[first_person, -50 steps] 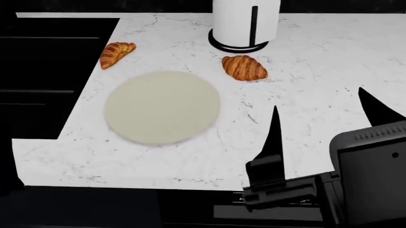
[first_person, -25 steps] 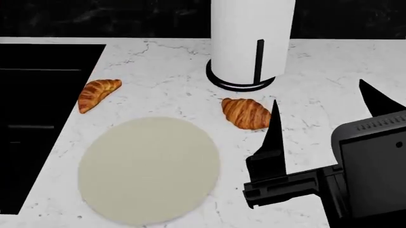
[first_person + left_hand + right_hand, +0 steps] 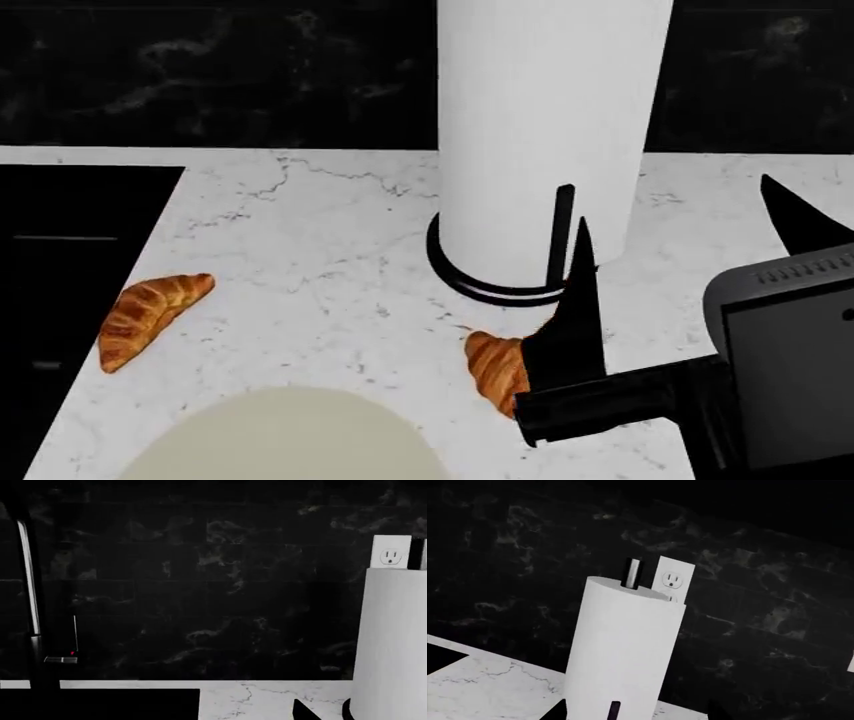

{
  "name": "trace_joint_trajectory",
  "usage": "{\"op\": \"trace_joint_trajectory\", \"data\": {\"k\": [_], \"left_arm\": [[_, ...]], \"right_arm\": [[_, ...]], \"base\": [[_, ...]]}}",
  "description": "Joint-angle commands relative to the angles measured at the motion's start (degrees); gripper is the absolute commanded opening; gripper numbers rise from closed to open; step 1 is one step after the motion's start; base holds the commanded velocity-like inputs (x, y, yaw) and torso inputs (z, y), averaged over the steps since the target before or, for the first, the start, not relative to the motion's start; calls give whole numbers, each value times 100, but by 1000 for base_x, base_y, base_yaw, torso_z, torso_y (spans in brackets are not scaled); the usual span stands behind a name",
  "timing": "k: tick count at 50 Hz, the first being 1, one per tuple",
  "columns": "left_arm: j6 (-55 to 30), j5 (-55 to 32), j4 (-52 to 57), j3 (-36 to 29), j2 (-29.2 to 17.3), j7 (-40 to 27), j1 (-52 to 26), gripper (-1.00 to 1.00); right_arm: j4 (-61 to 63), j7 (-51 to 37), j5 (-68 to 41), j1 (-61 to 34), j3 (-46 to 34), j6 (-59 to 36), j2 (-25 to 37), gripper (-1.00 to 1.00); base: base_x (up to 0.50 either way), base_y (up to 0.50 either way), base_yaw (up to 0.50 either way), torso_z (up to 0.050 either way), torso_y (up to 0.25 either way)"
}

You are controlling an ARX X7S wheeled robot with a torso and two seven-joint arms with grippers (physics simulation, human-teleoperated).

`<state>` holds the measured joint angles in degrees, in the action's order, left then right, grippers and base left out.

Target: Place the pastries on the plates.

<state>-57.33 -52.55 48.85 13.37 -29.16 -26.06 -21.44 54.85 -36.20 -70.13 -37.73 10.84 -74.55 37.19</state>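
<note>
Nearest to me lay the beige plate [image 3: 274,440], only its far edge in view. My right gripper [image 3: 681,250] hovered with its 2 fingers [image 3: 577,300] wide apart, hiding part of 1 croissant [image 3: 494,370]. The other croissant [image 3: 147,315] lay well apart near the sink [image 3: 67,260]. Behind stood the paper towel roll [image 3: 547,130]. My left gripper's state I could not tell.

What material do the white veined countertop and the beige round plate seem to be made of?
The white veined countertop looks like polished marble or a marble-look stone: white with thin grey veins. The beige round plate, only partly in view, looks like matte ceramic or stoneware, though plastic is possible: a flat, even pale surface with no shine or pattern.
</note>
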Motion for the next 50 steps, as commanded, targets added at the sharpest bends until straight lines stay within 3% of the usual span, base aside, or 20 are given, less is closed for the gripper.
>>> {"op": "trace_joint_trajectory", "data": {"k": [1,10,18,22,35,41,50], "left_arm": [[14,-37,10,-6,-19,-38,8,100],[56,-45,18,-18,-19,-53,39,100],[164,69,-48,-118,11,-20,24,100],[178,73,-88,-170,28,-19,-41,100],[280,79,-110,-178,77,-30,42,100],[268,12,-89,-131,52,-58,62,100],[248,-114,-79,-36,-26,-55,99,100]], "right_arm": [[-64,-104,-82,-48,-48,20,75,100],[-615,235,-729,-527,28,13,282,100],[-1405,2365,-683,-787,-76,268,863,100],[-1758,2904,-1186,-928,-158,67,1137,100],[-2679,5137,632,-1290,-1486,500,1779,100],[-3176,5545,1337,-1535,-2245,608,1821,100],[-3371,5564,1783,-1225,-2594,829,1882,100]], "base": [[500,0,0,0,0],[34,0,0,0,1],[0,0,0,0,0],[0,0,0,0,0],[0,0,0,0,0],[0,0,0,0,0],[0,0,0,0,0]]}}
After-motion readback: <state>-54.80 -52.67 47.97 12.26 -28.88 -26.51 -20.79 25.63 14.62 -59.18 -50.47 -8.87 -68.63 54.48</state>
